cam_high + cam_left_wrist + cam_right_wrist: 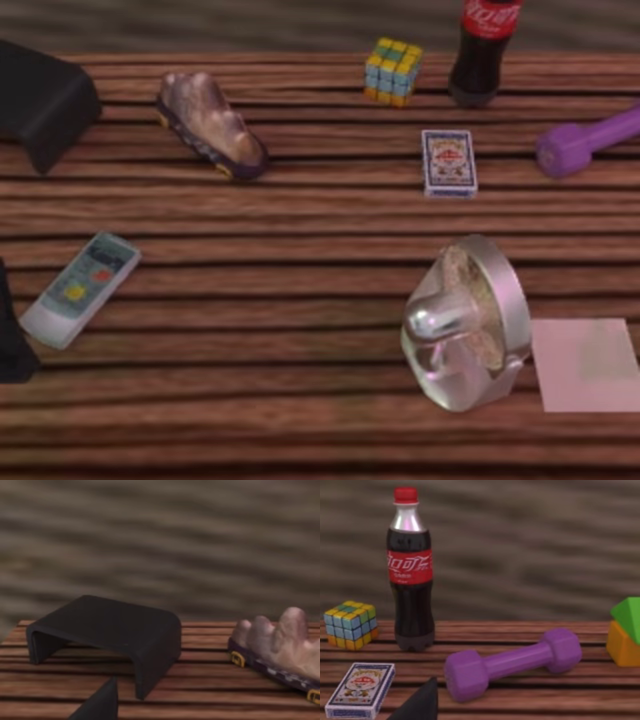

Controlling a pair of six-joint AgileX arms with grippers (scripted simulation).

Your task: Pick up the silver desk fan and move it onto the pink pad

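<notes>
**Q:** Reading the top view from left to right, what do you have on the table?

**A:** At the far left, a black stool-shaped block (40, 100) and, below it, a remote control (80, 288). Next comes a mountain-shaped brush rest. Past centre you meet a puzzle cube (392, 72), a card box (449, 162), a cola bottle (482, 50) and a purple dumbbell (588, 140). The silver desk fan (465, 322) stands at lower right, its rim just beside the pink pad (585, 365), which lies at the right edge.

**Q:** Where are your grippers, and how do the fingers stand?

**A:** Only part of the left gripper appears from above. In each wrist view you see only a single dark fingertip, the left gripper (100, 702) facing the black block and the right gripper (420, 700) facing the dumbbell. Whether either pair is spread or pressed together, you cannot tell.

**Q:** Which relation decides the coming move?

**A:** The fan and pad both sit on the table's right side, so your right arm is judged the nearer. The fan's ring faces roughly lower left, hub foremost; the pad lies directly to its right, so the carry would likely be a short rightward shift.
</notes>
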